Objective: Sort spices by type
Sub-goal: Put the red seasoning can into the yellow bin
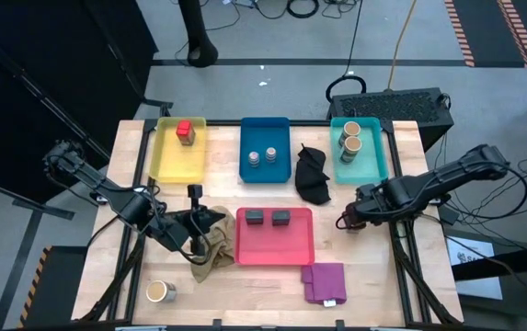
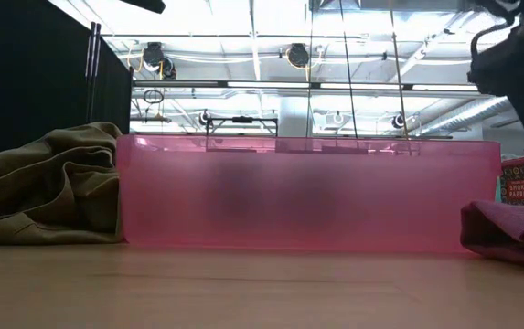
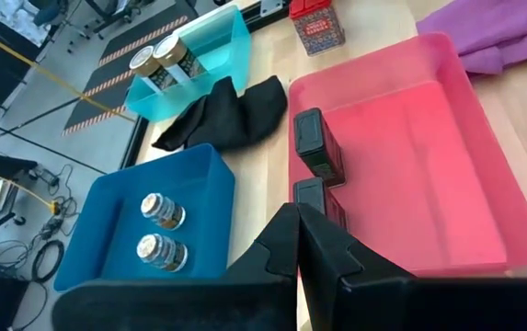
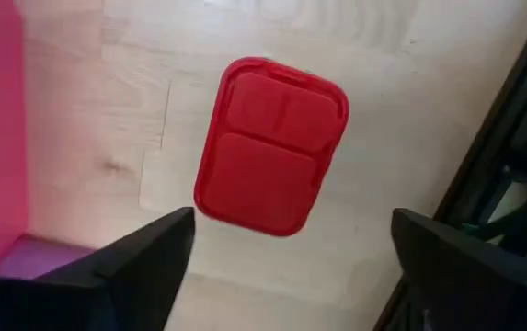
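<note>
Paprika tin (image 4: 271,147), red, sits on counter (image 1: 373,276) betw. red tray (image 1: 275,237) & counter's right edge, directly under right gripper (image 4: 286,244), jaws open wide astride it, its short axis running jaw-to-jaw; left gripper (image 3: 298,241), jaws closed, far off.

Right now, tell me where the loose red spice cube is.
The red spice cube stands on bare table wood right of the pink tray, directly under the open right gripper.
</note>
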Motion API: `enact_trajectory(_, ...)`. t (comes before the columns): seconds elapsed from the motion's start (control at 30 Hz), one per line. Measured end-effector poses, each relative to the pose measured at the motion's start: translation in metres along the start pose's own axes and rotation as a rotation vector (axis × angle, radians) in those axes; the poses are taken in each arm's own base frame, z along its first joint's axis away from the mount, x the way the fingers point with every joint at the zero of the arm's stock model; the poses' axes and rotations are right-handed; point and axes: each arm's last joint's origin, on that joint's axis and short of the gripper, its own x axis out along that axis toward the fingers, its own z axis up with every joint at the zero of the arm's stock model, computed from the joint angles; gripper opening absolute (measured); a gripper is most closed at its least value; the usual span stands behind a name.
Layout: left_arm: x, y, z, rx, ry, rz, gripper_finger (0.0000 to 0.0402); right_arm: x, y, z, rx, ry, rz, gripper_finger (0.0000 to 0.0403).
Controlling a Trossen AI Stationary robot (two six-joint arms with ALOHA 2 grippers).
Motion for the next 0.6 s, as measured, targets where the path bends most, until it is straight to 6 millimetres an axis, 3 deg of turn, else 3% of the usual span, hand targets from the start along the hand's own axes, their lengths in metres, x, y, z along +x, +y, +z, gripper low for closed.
enact_trajectory(0.17,0.000,0.000,0.000,0.000,0.000,0.000,0.0006,0.007,0.005,0.005,-0.008,-0.033,-0.023,0.0378)
enact_trajectory(0.6,0.000,0.000,0.000,-0.007,0.000,0.000,0.0006,0.028,0.023,0.011,-0.048,-0.049,-0.107,0.0376)
